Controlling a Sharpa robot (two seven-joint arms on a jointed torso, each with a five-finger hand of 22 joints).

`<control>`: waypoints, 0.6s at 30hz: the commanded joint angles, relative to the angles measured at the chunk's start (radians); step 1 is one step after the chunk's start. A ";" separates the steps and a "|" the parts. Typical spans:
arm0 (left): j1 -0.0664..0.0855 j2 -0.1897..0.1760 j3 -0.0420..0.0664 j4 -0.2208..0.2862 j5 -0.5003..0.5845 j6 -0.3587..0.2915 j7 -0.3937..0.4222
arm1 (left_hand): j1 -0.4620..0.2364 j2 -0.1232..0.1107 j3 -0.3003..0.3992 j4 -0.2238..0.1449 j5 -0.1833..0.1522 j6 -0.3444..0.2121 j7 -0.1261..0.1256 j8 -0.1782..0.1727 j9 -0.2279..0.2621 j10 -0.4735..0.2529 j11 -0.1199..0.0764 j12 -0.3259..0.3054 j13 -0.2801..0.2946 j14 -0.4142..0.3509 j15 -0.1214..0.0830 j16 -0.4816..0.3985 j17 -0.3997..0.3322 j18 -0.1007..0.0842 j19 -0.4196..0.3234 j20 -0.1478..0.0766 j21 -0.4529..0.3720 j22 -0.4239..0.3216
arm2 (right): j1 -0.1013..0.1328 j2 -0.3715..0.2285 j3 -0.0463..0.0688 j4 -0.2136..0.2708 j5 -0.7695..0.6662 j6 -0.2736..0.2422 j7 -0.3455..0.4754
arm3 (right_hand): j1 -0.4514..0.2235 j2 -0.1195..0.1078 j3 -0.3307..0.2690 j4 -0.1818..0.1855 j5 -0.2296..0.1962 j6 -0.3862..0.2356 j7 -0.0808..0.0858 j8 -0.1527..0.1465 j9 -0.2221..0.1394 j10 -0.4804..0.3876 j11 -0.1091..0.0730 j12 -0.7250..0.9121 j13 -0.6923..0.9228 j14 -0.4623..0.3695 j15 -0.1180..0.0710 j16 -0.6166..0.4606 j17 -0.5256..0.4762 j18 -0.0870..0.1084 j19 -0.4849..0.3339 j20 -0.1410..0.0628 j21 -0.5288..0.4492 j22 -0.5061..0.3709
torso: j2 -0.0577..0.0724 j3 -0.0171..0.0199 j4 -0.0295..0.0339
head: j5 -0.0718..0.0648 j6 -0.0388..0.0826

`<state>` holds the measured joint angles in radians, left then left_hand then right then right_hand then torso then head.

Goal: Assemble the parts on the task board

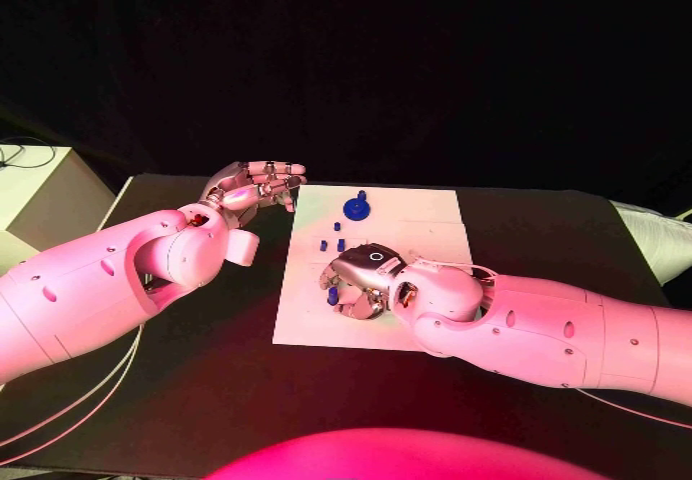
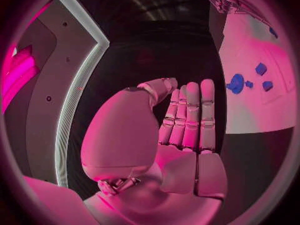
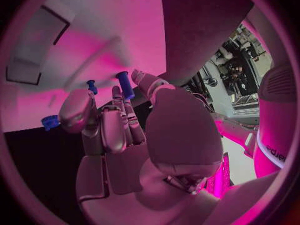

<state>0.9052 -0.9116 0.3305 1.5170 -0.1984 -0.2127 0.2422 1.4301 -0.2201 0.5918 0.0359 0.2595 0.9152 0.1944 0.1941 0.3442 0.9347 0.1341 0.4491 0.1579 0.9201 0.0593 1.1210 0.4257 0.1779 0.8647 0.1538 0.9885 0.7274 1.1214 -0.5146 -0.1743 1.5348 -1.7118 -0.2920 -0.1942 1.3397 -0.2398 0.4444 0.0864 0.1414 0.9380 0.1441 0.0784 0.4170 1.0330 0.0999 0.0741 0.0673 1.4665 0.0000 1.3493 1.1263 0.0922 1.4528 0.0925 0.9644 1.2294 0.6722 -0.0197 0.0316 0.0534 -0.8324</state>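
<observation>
- Two hands over the black table (image 1: 188,400) in the head view: the left hand (image 1: 257,188) hovers just off the white task board's (image 1: 418,225) far left corner, fingers loosely curled with nothing in them. The right hand (image 1: 361,280) sits low over the board's left-middle, a small blue part (image 1: 333,296) at its fingers. A round blue part (image 1: 358,208) and small blue pegs (image 1: 340,244) stand on the board beyond it.
- Left wrist view: the left hand (image 2: 181,130) has straight fingers (image 2: 190,110) side by side, holding nothing; the board (image 2: 250,60) with its blue parts (image 2: 236,83) lies apart from it.
- Right wrist view: the right hand (image 3: 125,135) has a blue peg (image 3: 125,85) upright between its opening fingertips, above the board (image 3: 94,45).
</observation>
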 commanded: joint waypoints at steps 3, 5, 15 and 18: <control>0.000 0.001 0.001 0.003 0.004 0.016 0.004 | 0.003 0.003 -0.005 0.001 0.002 0.004 0.002 0.005 -0.001 -0.005 0.001 0.004 -0.001 -0.006 0.003 -0.006 -0.001 0.008 0.006 -0.001 -0.006 -0.002 | 0.000 -0.005 -0.001 0.002 0.006 -0.019 0.018 | 0.048 0.021 -0.089 0.020 0.001 -0.011 -0.003 -0.007 -0.011 -0.037 0.005 0.017 -0.001 0.014 0.012 -0.008 -0.016 0.019 0.001 0.010 -0.024 -0.014 | 0.000 0.0013 -0.0001 | -0.001 0.002; 0.000 0.001 0.001 0.003 0.004 0.016 0.003 | 0.003 0.003 -0.005 0.001 0.002 0.004 0.002 0.005 -0.001 -0.005 0.001 0.004 -0.001 -0.006 0.003 -0.006 -0.001 0.008 0.006 -0.001 -0.006 -0.002 | -0.001 -0.007 -0.001 0.001 0.005 -0.029 0.015 | 0.070 0.029 -0.131 0.033 0.002 -0.018 -0.003 -0.009 -0.018 -0.060 0.009 0.021 -0.002 0.013 0.015 -0.009 -0.021 0.019 0.002 0.012 -0.033 -0.020 | 0.000 0.0014 -0.0002 | -0.002 0.002; 0.000 0.002 0.001 0.001 0.004 0.018 0.002 | 0.003 0.003 -0.005 0.001 0.002 0.004 0.002 0.005 -0.001 -0.005 0.001 0.004 -0.001 -0.006 0.003 -0.006 -0.001 0.008 0.006 -0.001 -0.006 -0.002 | -0.002 -0.029 0.000 0.010 -0.003 -0.089 -0.004 | 0.231 0.001 -0.348 0.210 0.020 -0.090 -0.018 -0.014 -0.059 -0.217 0.041 0.026 -0.003 -0.001 0.040 -0.013 -0.052 0.028 -0.005 0.032 -0.102 -0.061 | 0.000 0.0019 -0.0004 | -0.011 0.010; 0.000 0.003 0.001 0.000 0.004 0.019 0.002 | 0.003 0.003 -0.005 0.001 0.002 0.004 0.002 0.005 -0.001 -0.005 0.001 0.004 -0.001 -0.006 0.003 -0.006 -0.001 0.008 0.006 -0.001 -0.006 -0.002 | -0.001 -0.056 0.004 0.027 0.005 -0.110 -0.003 | 0.227 -0.010 -0.365 0.211 0.023 -0.103 -0.023 -0.014 -0.065 -0.231 0.044 0.026 -0.002 -0.003 0.043 -0.014 -0.055 0.029 -0.006 0.034 -0.110 -0.067 | -0.001 0.0014 -0.0005 | -0.018 0.014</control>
<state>0.9053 -0.9108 0.3305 1.5158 -0.1983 -0.2114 0.2401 1.4301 -0.2201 0.5918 0.0359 0.2595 0.9152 0.1944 0.1941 0.3442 0.9347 0.1341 0.4491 0.1579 0.9201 0.0593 1.1210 0.4257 0.1778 0.8647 0.1538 0.9885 0.7266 1.1199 -0.5639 -0.1723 1.5563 -1.7052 -0.3580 -0.1943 1.5644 -0.2393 0.0805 0.2974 0.1588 0.8395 0.1193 0.0689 0.3522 0.8089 0.1430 0.1013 0.0660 1.4646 0.0339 1.3396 1.0705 0.1080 1.4456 0.1195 0.8573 1.1633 0.6723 -0.0179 0.0312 0.0408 -0.8214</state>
